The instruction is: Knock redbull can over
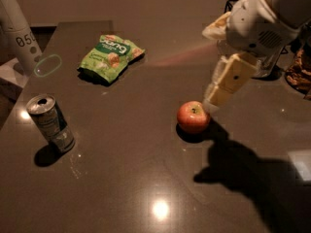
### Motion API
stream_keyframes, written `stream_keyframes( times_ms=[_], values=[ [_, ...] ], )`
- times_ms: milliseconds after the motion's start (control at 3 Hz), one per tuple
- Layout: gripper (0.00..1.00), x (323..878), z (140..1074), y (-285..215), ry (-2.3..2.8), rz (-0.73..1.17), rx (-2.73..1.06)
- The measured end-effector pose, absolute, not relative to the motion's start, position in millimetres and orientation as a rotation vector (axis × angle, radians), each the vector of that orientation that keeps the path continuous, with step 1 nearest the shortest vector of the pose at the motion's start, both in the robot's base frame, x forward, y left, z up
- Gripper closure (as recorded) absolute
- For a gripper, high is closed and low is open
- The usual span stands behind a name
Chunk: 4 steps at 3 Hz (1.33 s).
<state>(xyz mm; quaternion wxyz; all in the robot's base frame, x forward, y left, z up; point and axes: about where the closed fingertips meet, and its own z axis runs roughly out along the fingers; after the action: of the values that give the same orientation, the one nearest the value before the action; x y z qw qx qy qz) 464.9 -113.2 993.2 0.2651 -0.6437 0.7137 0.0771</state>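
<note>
The dark, glossy tabletop point(146, 178) throws back a bright spot of light in a dim room. Near its left edge the redbull can point(50, 123) stands upright, slim, silver and blue, its tab top showing. A green snack bag point(110, 57) lies farther back. The gripper point(214, 100) hangs just beside the apple point(193, 116), well apart from the can. It is wide open.

Red apple point(193, 116) near middle of dark table point(121, 178); green snack bag point(111, 56) flat, well apart, far left.

Kitchen-like counter point(146, 188) — snack bag point(111, 57), apple point(193, 116); claw point(214, 101) beside apple.
</note>
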Motion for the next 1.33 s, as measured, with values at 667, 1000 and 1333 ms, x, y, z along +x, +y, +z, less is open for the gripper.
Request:
stream_keyframes(
  times_ms=[667, 1000, 1333],
  values=[
    [0.0, 462, 984, -4, 1.748, 0.49, -1.704],
    [0.0, 459, 980, 30, 1.696, 0.563, -1.701],
    [0.0, 458, 969, 65, 1.657, 0.621, -1.703]
  ],
)
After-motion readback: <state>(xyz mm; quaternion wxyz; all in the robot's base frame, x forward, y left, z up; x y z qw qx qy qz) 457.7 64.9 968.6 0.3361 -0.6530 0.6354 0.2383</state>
